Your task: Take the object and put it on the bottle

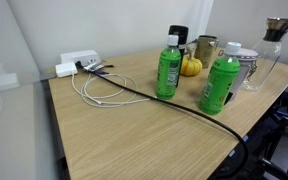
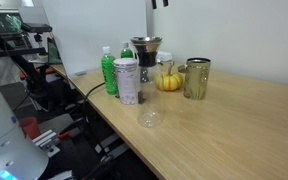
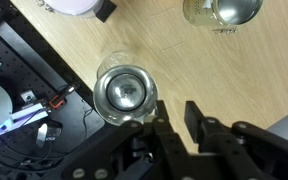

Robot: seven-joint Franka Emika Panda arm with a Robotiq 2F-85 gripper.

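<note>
A clear glass coffee carafe with a metal dripper on top stands upright on the wooden table (image 3: 234, 70), near its front edge in an exterior view (image 2: 150, 117). In the wrist view my gripper (image 3: 176, 112) hovers above the table just beside the carafe, jaws open with only bare wood between the black fingers (image 3: 194, 118). Only its tip shows at the top edge of an exterior view (image 2: 156, 4), high above the table. Two green bottles (image 1: 168, 68) (image 1: 221, 85) stand upright further back. They also show in an exterior view as a green bottle (image 2: 107, 72) and another green one (image 2: 127, 82).
A small pumpkin (image 2: 168, 80) and a metal cup (image 2: 196, 78) stand behind the bottles. A black cable (image 1: 134, 92), a white cord and a power strip (image 1: 79, 62) lie on the table. Black equipment sits below the table edge (image 3: 24, 90).
</note>
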